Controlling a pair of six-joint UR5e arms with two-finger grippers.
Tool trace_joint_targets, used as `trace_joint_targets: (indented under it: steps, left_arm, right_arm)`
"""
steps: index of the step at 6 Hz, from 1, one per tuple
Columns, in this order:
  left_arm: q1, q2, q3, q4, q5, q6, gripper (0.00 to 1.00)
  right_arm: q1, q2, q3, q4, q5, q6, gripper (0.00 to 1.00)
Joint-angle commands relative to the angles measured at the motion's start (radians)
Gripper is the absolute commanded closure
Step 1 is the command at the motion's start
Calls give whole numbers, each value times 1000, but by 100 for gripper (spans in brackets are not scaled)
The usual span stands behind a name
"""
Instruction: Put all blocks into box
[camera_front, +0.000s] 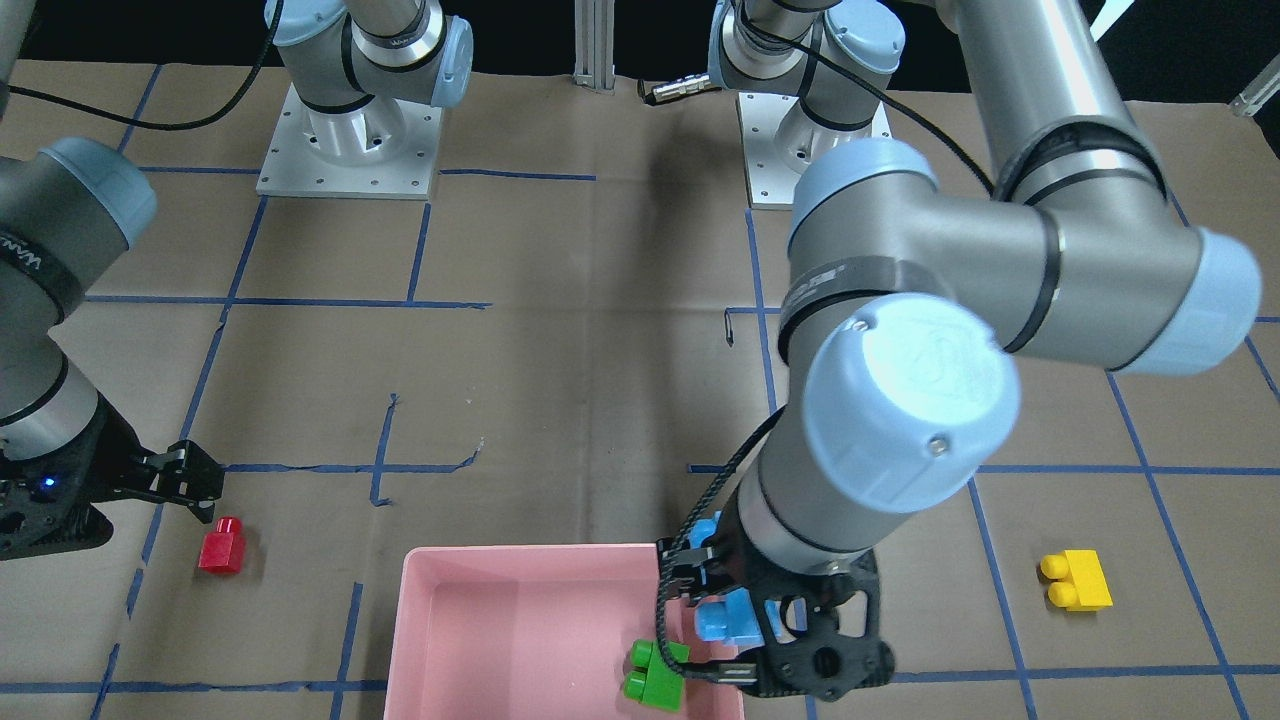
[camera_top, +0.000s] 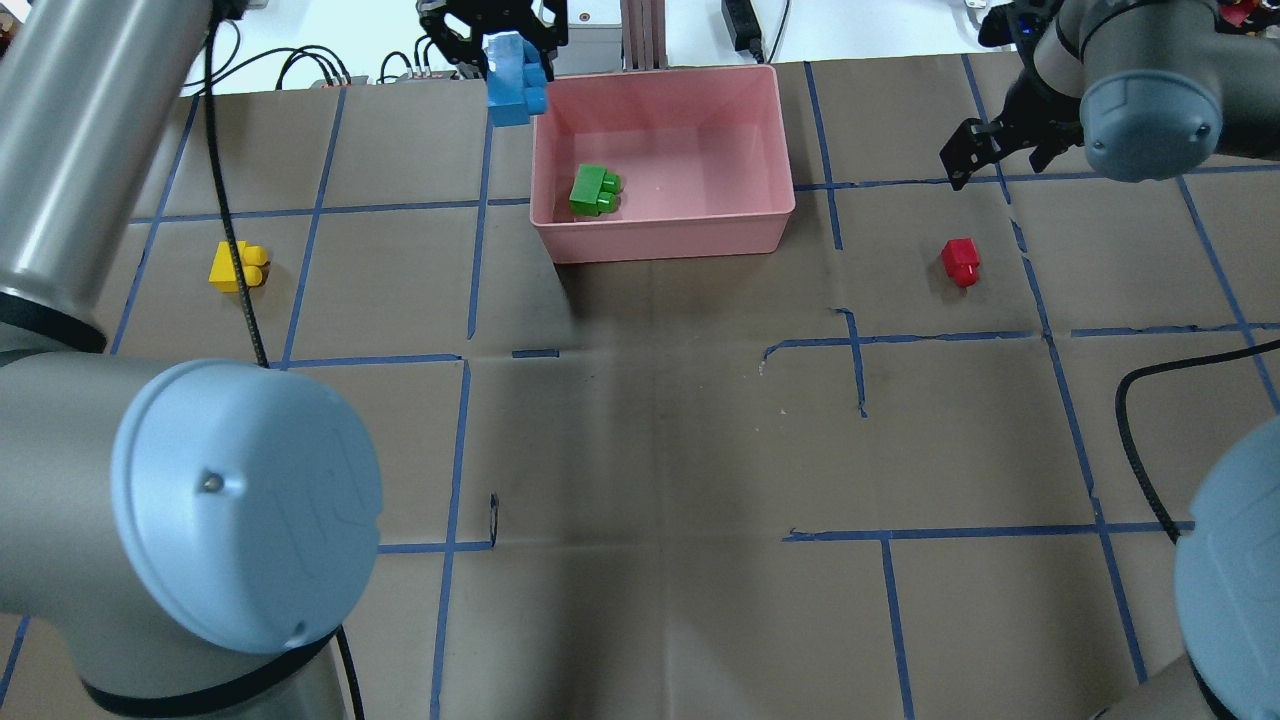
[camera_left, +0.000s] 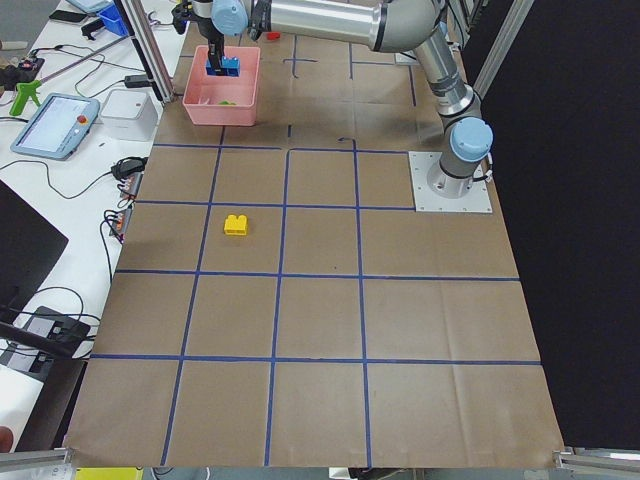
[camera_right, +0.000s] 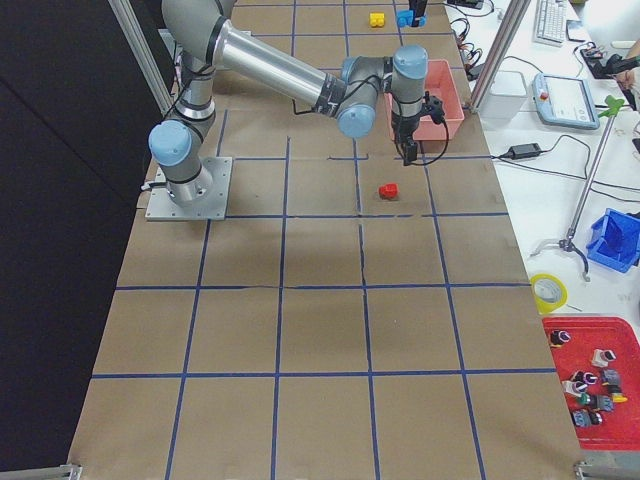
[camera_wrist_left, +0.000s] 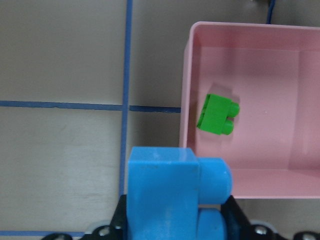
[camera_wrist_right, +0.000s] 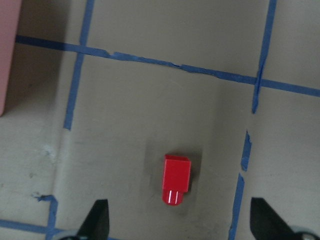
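Left gripper (camera_top: 512, 62) carries the light-blue block (camera_top: 517, 85); right gripper (camera_top: 985, 150) hangs spread wide.
In the overhead view the light-blue block is clamped in the left gripper beside the pink box (camera_top: 660, 240) at its upper-left corner. The green block (camera_top: 594, 190) lies inside, near the left wall. The yellow block (camera_top: 238, 266) sits at the left of the frame and the red block (camera_top: 961, 261) at the right, just below the right gripper.
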Motion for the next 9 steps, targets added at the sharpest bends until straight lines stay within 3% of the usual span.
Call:
trace_joint_targets:
  steps: [1, 3, 4, 5, 6, 8, 9]
  left_arm:
    - [-29, -117, 23, 91, 1, -31, 83]
    - [-30, -175, 15, 146, 5, -29, 83]
    - [-50, -189, 14, 156, 6, -34, 61]
    - [-61, -191, 11, 156, 5, -66, 8]
    - [-61, -183, 14, 156, 3, -75, 1]
    - [-55, -87, 11, 136, 6, -68, 0]
    - [-41, -12, -2, 72, 6, -54, 0]
  right_arm:
    - [-12, 95, 55, -157, -8, 22, 2]
    - [-14, 134, 115, -219, -6, 42, 2]
    - [-14, 134, 144, -245, -6, 49, 2]
    - [-14, 138, 148, -243, -4, 79, 10]
    - [-14, 140, 149, -243, -4, 79, 15]
    - [-14, 137, 149, -233, 3, 79, 74]
    - [-14, 134, 146, -228, 3, 75, 91]
